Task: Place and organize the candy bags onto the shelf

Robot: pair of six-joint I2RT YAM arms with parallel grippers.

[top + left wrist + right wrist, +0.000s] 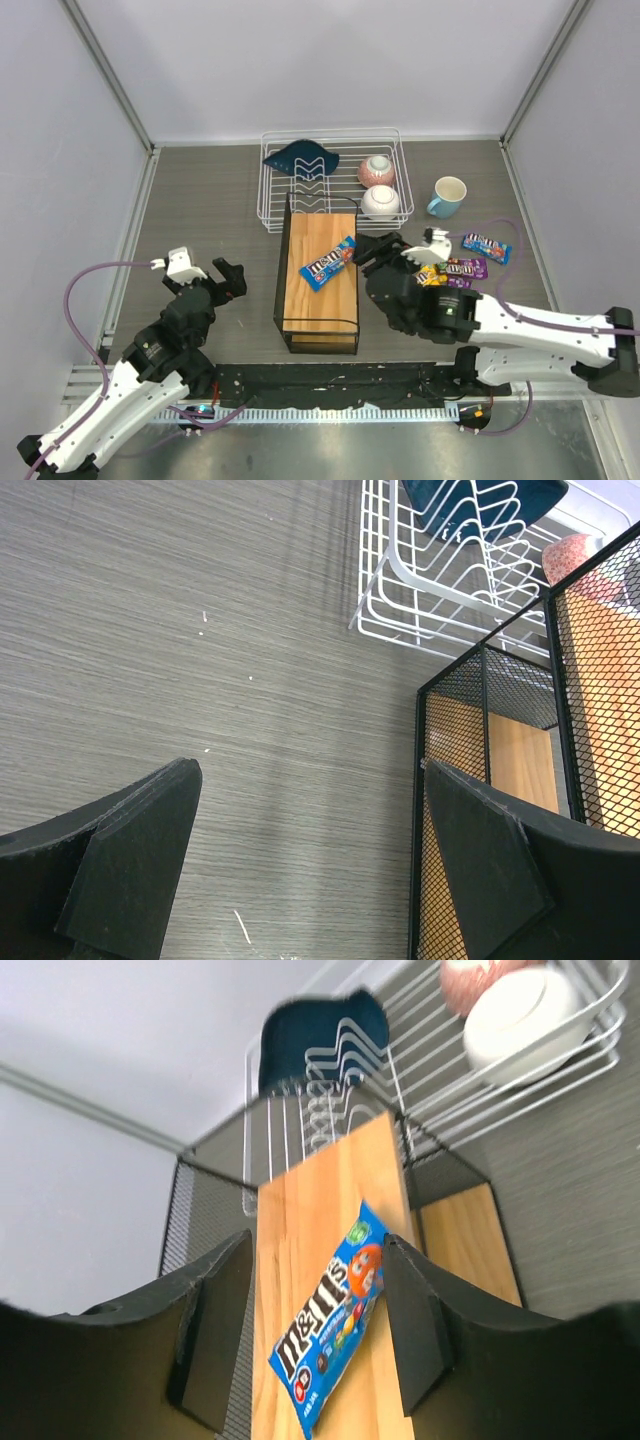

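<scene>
Centre of the bench [210, 200]: one shelf [318, 300], black mesh frame with a wood plank top, long side running top to bottom in the top view. One blue candy bag [328, 263] lies flat and skewed on the upper right part of the plank, logo up, one end at the plank's right edge.

Right of the shelf, more candy bags sit on the bench in a loose cluster. A second blue bag [485, 246] is furthest right, a purple bag [463, 268] is just beside it, and a yellow bag [431, 277] is partly hidden by the right arm [520, 325]. That makes four bags certain: two blue, one purple, one yellow (possibly another dark one under the purple, cannot tell).

The right arm comes in from lower right. The right jaws are just right of the shelf's upper half, spread wide and holding nothing. In the wrist view its two fingers [215, 1330] frame the bag on the plank, apart from it.

The left arm [150, 350] is at lower left. The left jaws are wide open and empty over bare bench left of the shelf. In that wrist view two fingers [130, 870] show, the right-hand one near the shelf's mesh side.

Top centre: one white wire dish rack [330, 215], right behind the shelf's far end. It holds one dark blue dish [300, 157], one pink bowl [377, 170] and one white bowl [381, 201]. One light blue mug [447, 196] stands on the bench just right of the rack.
</scene>
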